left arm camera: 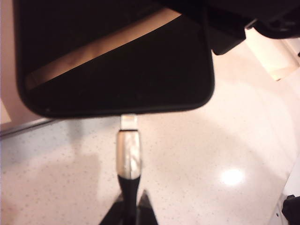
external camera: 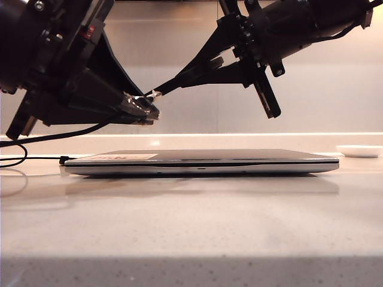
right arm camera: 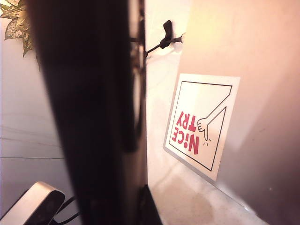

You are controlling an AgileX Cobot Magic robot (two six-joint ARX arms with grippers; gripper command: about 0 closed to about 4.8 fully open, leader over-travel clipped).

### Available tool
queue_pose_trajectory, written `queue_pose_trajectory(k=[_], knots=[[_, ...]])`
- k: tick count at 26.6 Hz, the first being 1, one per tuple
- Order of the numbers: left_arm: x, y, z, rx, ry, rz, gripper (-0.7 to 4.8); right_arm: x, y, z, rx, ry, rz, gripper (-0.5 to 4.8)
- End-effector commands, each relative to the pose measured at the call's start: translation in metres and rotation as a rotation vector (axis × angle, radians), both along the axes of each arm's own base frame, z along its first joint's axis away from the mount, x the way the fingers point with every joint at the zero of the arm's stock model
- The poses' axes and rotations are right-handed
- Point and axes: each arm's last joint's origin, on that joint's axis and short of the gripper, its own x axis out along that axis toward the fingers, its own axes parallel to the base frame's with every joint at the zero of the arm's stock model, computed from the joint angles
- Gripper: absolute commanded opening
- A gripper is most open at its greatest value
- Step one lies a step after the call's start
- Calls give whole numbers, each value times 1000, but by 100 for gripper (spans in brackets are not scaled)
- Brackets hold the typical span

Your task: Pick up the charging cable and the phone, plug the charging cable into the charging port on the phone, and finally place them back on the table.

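I had the left gripper [external camera: 142, 109] clamped on the charging cable [left arm camera: 129, 154] just behind its silvery plug, up in the air at about 10 o'clock in the exterior view; the right gripper [external camera: 179, 79] came in from 2 o'clock, clamped on the phone [left arm camera: 112, 61] held edge-on. Plug tip was at the phone's short edge, touching or barely in the charging port [left arm camera: 129, 114], couldn't tell which. To do it well I'd have kept plug and slot in line, pushed straight, no twist, phone held rigid. Below sat a closed laptop [external camera: 200, 161] with a sticker [right arm camera: 200, 123] on the pale speckled table [external camera: 191, 233], glossy, beige wall behind, small white dish [external camera: 359, 150] at 3 o'clock
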Motion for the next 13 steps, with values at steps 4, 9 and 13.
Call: queue_pose_trajectory(k=[4,9,13], knots=[[1,-1,3,-18,-13,1,-6,-1,2,8,37,-56,42,-6],[1,-1,3,-19,-13,0,-6,-1,2,8,31,-72,47,-6],[1,-1,4,-29,-22,0,-6,-1,2,8,31,-72,47,-6]])
